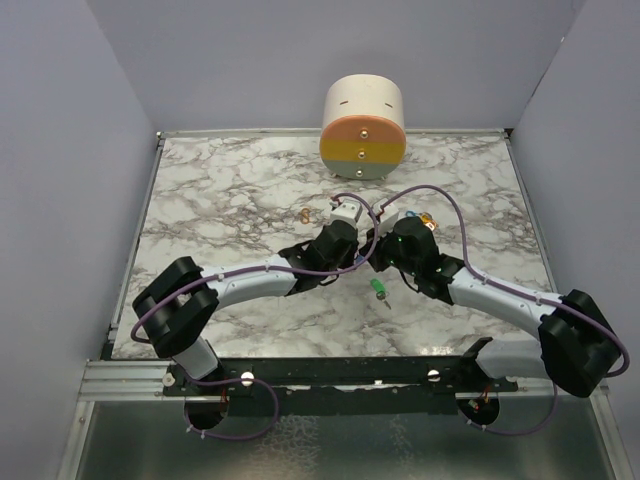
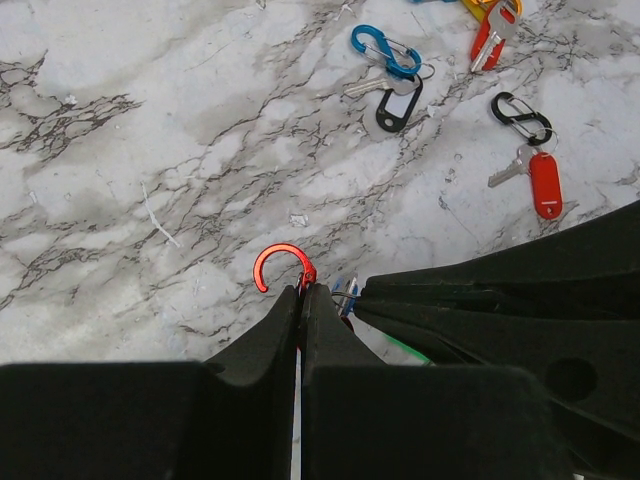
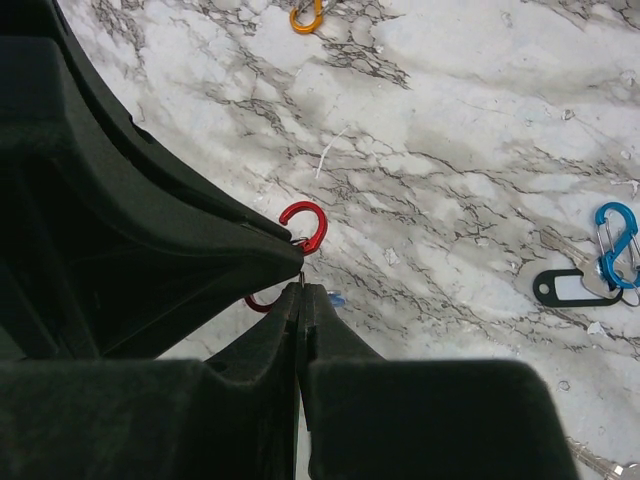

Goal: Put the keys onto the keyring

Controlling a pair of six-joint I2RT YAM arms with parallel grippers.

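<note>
At the far edge of the white, grey-veined marble surface (image 1: 220,190) I see a cream drum (image 1: 363,115) on its side, its round face banded peach, yellow and green, with plain grey walls (image 1: 60,150) around.

Light: bright, even, diffuse from above
Shadows: soft and short on the marble table (image 2: 150,120)
Wrist views: table veins sharp; close left end effector (image 2: 302,292) and right end effector (image 3: 302,290) black, underexposed, featureless
Top view: slightly soft, small things indistinct

five clips: red clip (image 2: 278,249), blue clip (image 2: 405,66), black clip (image 2: 520,117), yellow clip (image 2: 478,8), orange clip (image 3: 303,30); four keys clear: black key (image 2: 388,122), red key (image 2: 545,185), orange-red key (image 2: 490,42), green key (image 1: 379,288); one drum (image 1: 363,130)
</note>
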